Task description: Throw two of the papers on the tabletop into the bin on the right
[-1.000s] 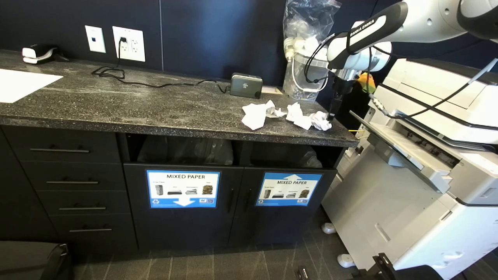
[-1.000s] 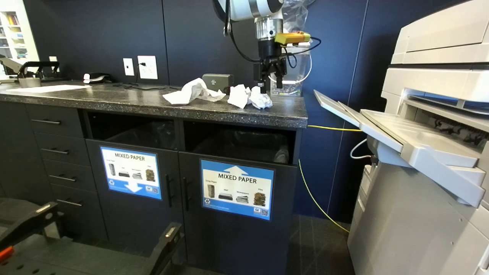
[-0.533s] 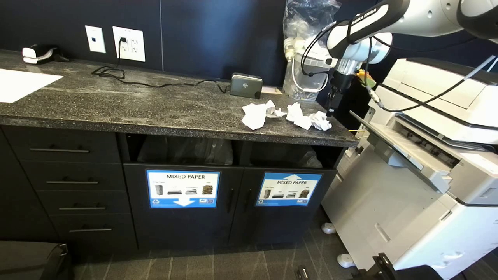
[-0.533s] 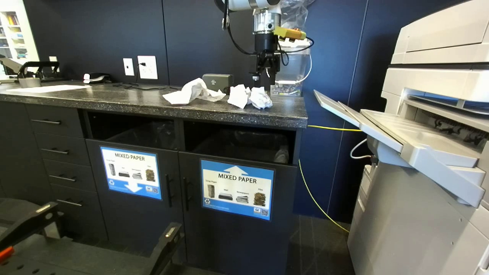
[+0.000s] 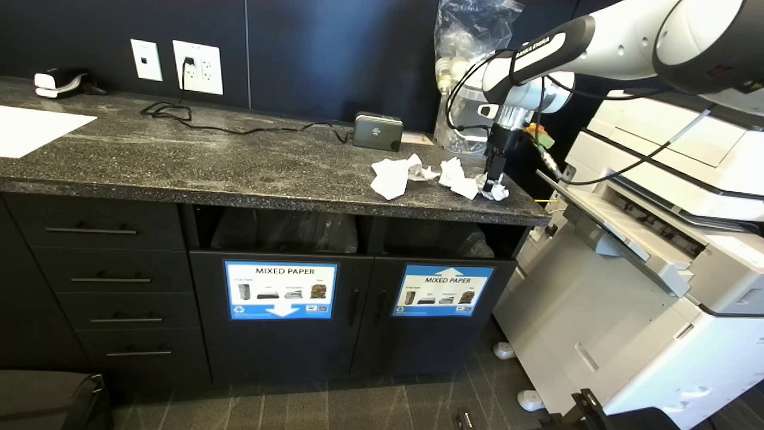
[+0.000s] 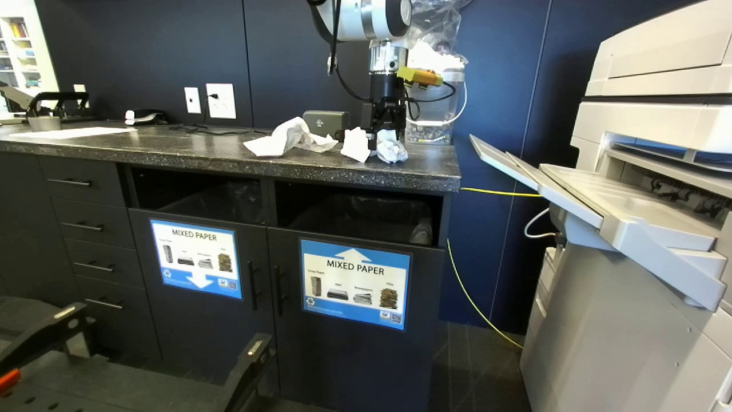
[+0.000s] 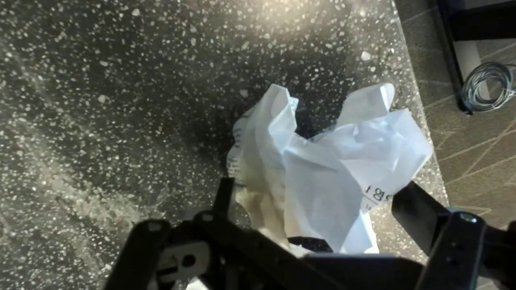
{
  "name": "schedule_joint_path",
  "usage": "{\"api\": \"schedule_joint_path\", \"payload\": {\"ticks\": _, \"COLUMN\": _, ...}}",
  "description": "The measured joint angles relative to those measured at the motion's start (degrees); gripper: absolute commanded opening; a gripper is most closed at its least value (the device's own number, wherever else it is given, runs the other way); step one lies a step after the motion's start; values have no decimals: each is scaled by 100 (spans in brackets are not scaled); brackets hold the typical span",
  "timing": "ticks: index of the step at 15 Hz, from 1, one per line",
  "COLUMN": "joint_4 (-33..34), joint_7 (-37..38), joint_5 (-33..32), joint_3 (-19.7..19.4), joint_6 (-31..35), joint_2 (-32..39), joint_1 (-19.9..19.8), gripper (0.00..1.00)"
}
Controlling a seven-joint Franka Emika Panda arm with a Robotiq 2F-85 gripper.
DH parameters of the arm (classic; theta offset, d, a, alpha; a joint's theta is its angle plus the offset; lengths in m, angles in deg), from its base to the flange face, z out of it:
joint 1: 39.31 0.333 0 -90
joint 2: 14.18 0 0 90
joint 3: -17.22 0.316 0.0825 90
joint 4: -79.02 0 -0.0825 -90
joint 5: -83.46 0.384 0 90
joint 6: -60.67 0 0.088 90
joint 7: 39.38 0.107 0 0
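Our hand (image 7: 316, 188) has come down, spread wide around one of at least three papers (image 7: 262, 149), the one nearest the front right corner of the tabletop (image 5: 268, 161).

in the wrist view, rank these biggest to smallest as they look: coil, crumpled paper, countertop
1. countertop, by far
2. crumpled paper
3. coil
The coil looks farther from the camera, so its true size is unsure.
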State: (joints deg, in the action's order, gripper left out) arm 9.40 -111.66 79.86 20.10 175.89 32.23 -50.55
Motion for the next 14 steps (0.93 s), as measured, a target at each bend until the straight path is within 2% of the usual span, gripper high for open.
{"api": "schedule_joint_path", "payload": {"ticks": 5, "joint_4": 340, "joint_7": 365, "joint_5": -9, "joint_3": -68, "joint_6": 0, "joint_2": 330, "joint_1": 24, "gripper": 100}}
{"api": "schedule_joint_path", "payload": {"ticks": 14, "joint_4": 522, "joint_7": 634, "joint_5": -56, "joint_3": -157, "joint_6": -1, "joint_2": 418, "joint_1": 24, "gripper": 100}}
